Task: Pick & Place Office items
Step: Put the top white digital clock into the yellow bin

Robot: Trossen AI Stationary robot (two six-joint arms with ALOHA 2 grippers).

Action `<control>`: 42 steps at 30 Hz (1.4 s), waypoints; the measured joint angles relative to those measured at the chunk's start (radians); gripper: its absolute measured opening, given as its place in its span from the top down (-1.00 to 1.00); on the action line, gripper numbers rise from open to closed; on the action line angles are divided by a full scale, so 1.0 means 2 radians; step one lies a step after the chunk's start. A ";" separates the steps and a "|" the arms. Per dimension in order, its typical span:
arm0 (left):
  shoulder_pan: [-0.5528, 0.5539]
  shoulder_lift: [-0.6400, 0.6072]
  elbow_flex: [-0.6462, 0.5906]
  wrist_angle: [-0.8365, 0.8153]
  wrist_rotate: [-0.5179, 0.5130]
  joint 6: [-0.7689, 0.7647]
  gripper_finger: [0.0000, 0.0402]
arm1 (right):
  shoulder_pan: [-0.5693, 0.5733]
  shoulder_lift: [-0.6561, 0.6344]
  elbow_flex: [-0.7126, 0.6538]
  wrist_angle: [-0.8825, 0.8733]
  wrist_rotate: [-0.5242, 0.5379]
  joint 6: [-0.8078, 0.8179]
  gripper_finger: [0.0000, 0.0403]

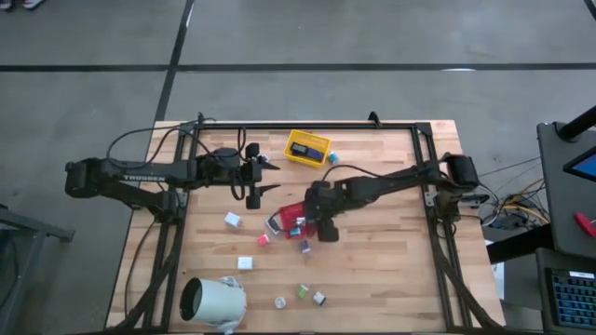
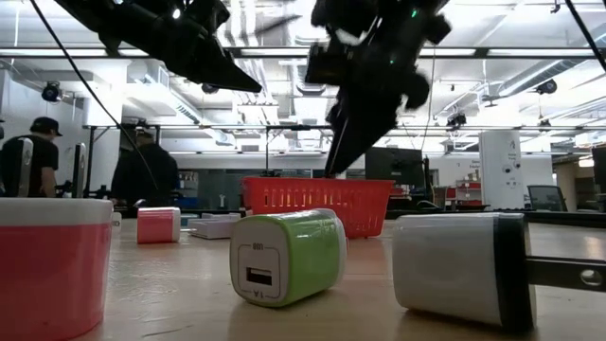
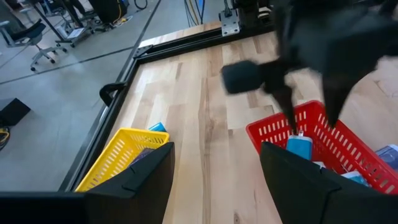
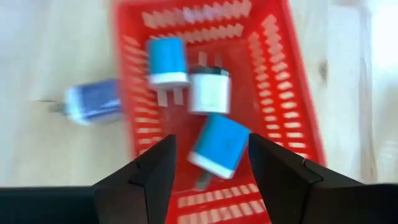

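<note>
**Right gripper poised over the red tray**

A pale wooden table [image 1: 372, 251] is seen in an open workshop, with two people standing far behind it in the low view. The right gripper [image 4: 211, 163] is held above the red tray [image 4: 298, 106], its fingers spread apart with nothing gripped between them. Inside the tray three office items are lying: a blue-and-white charger [image 4: 166, 62], a white charger [image 4: 210, 92] touching it, and a blue charger [image 4: 219, 146] seen between the fingers. A navy piece [image 4: 93, 102] is lying on the wood just beside the tray. The left gripper [image 1: 264, 177] is held open and empty between the yellow tray [image 1: 307, 147] and the red one. Further pieces are scattered nearer the white cylinder [image 1: 212, 302], among them a green-and-white charger [image 2: 287, 256].
</note>
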 joint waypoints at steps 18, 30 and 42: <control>0.001 0.000 -0.008 0.018 -0.002 0.004 -0.19 | 0.146 -0.056 0.000 -0.035 0.000 0.104 0.03; -0.044 -0.002 -0.032 0.039 -0.005 -0.029 -0.19 | 0.195 -0.057 -0.002 0.024 0.038 0.092 0.03; -0.095 -0.133 -0.149 0.141 -0.043 -0.074 -0.19 | 0.204 -0.125 -0.049 0.146 0.037 -0.004 0.03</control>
